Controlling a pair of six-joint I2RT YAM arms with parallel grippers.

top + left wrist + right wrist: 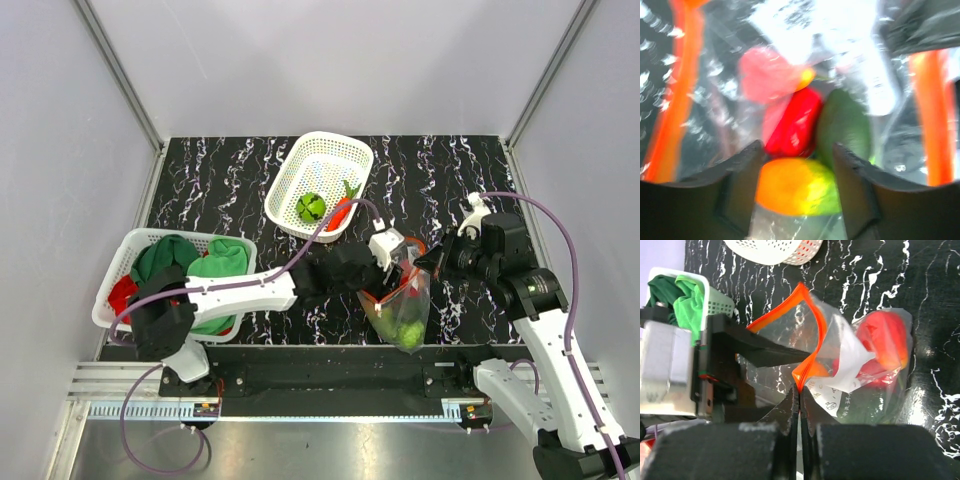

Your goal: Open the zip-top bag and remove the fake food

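While the right pincer (pixel 799 399) clamps the zip-top bag (pixel 408 318) by its strip at the table's (pixel 220 170) near middle, its mouth is open and the left pincer (pixel 797 150), apart, hovers over fake food (pixel 790 120) not yet removed

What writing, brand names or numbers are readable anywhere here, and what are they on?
No text can be read in any view.
White slip inside the zip-top bag: small dark print and round symbols, too small to read; in the left wrist view it is only a blur.
Nothing else in view shows lettering.
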